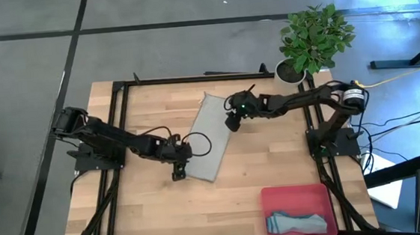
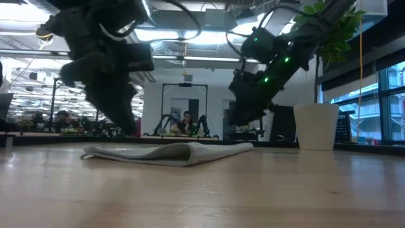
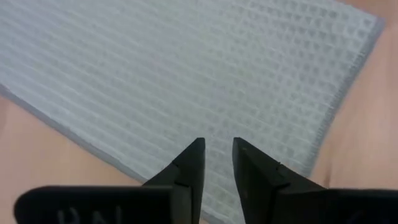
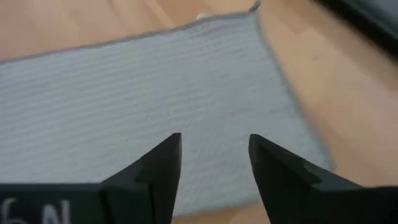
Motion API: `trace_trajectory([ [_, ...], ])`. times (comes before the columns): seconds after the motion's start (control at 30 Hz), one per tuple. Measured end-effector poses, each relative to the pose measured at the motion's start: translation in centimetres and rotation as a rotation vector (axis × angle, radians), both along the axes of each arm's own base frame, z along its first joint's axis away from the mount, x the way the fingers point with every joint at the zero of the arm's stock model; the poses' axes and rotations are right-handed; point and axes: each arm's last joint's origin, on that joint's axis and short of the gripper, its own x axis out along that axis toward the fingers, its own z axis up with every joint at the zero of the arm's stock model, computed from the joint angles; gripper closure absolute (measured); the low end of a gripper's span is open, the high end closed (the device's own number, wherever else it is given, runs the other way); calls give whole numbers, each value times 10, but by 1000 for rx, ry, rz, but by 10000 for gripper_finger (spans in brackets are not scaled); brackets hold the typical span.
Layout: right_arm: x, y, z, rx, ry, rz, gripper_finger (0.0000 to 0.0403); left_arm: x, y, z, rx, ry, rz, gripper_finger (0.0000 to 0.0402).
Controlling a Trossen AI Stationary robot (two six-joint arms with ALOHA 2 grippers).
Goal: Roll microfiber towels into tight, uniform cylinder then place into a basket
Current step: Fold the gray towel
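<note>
The pale grey-green towel (image 1: 208, 136) lies folded flat and slantwise on the middle of the table, its fold showing in the low view (image 2: 168, 152). My left gripper (image 1: 178, 169) hovers over the towel's near end (image 3: 186, 68), fingers a narrow gap apart (image 3: 217, 144). My right gripper (image 1: 233, 123) hovers open over the towel's far right edge (image 4: 155, 93). The light teal-blue towel (image 1: 299, 221) lies rolled in the pink basket (image 1: 276, 196) at the table's near right.
A potted plant in a white pot (image 1: 290, 69) stands at the table's far right corner, close behind my right arm. A black frame (image 1: 119, 102) runs around the table's edges. Bare wood (image 1: 150, 212) lies near the towel's left.
</note>
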Motion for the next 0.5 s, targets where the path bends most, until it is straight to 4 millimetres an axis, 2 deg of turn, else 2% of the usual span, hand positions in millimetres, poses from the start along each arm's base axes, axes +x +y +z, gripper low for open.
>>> trace_trajectory([
  [0.17, -6, 13, -1, 166, 33, 22, 214, 0, 11, 0, 38, 31, 21, 327],
  [0.33, -4, 25, -11, 206, 88, 43, 214, -5, 23, -8, 40, 92, 64, 328],
  [0.5, -1, 29, -22, 216, 124, 50, 214, -9, 24, -23, 7, 146, 59, 328],
])
